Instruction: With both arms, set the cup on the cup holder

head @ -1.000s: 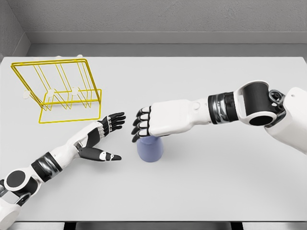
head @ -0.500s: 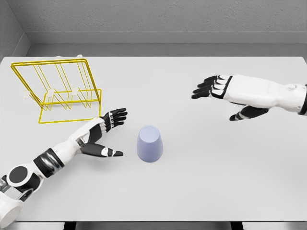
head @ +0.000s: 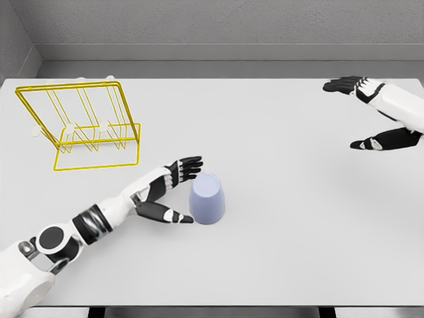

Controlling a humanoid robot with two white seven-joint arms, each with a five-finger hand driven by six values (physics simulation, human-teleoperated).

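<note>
Head view is showing the lavender cup (head: 207, 199) sitting upside down near the middle of the white surface (head: 278, 232), with the left hand (head: 173, 192) reaching in right beside it, fingers spread wide and holding nothing. Right hand (head: 381, 116) is hovering way off at the far right edge, also open and empty, while the yellow wire cup holder (head: 83, 126) is standing at the back left, well apart from the cup.

My hands are white with black fingers (head: 185, 165); the cup (head: 207, 199) at frame centre is pale lavender-blue, the wire holder (head: 79, 126) upper left yellow, the table (head: 278, 218) light grey.
</note>
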